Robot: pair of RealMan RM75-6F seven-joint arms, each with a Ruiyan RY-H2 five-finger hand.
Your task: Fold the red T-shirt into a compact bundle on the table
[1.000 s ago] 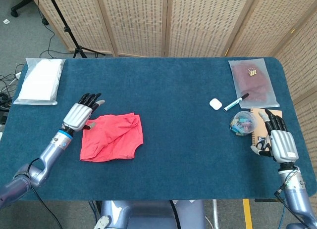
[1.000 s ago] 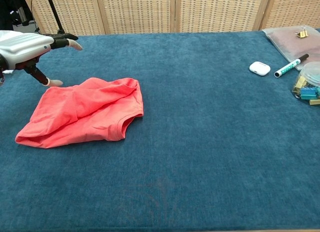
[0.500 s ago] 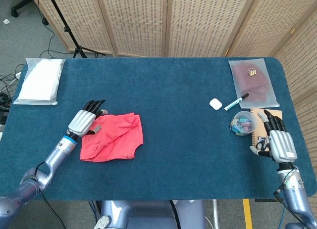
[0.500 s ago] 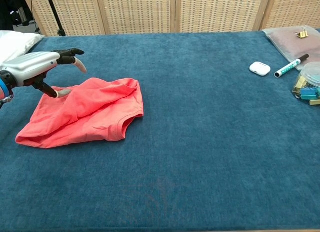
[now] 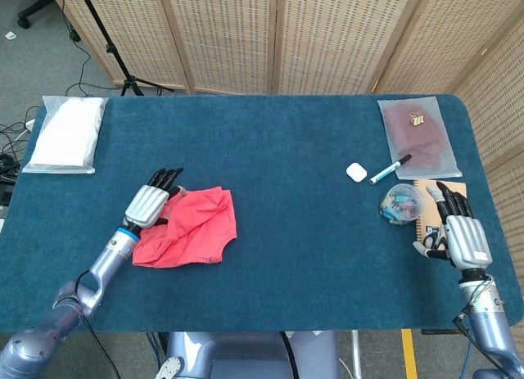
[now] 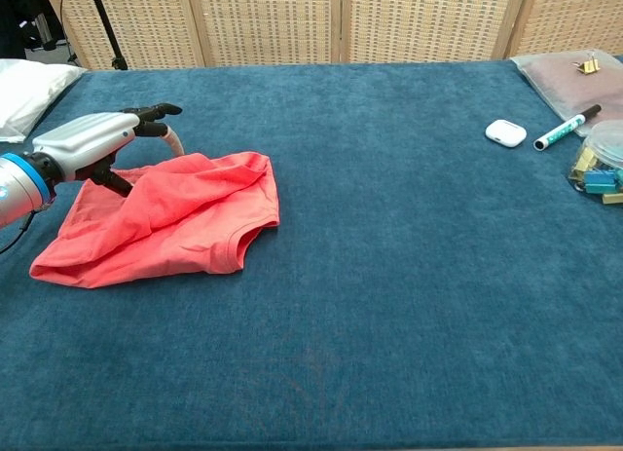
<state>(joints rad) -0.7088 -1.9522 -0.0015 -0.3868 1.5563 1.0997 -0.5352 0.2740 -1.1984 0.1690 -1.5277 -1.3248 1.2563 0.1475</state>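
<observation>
The red T-shirt point(image 5: 190, 228) point(image 6: 170, 217) lies partly folded and rumpled on the left half of the blue table point(image 5: 295, 182). My left hand point(image 5: 151, 202) point(image 6: 97, 144) hovers over the shirt's upper left part, fingers spread, its thumb down against the cloth, holding nothing that I can see. At the table's right edge my right hand point(image 5: 458, 232) hovers palm down with fingers apart above an orange notebook point(image 5: 428, 200); the chest view does not show it.
A white folded cloth in a clear bag point(image 5: 67, 133) lies at the far left. At the right are a bagged dark cloth point(image 5: 416, 135), a white earbud case point(image 5: 355, 172) point(image 6: 505, 132), a marker point(image 5: 390, 169) point(image 6: 567, 127) and a tub of clips point(image 5: 400, 203) point(image 6: 602, 162).
My left hand has moved right, down and back toward me from beside the shirt's upper left corner to above the shirt, thumb now on the cloth. The right hand is still.
</observation>
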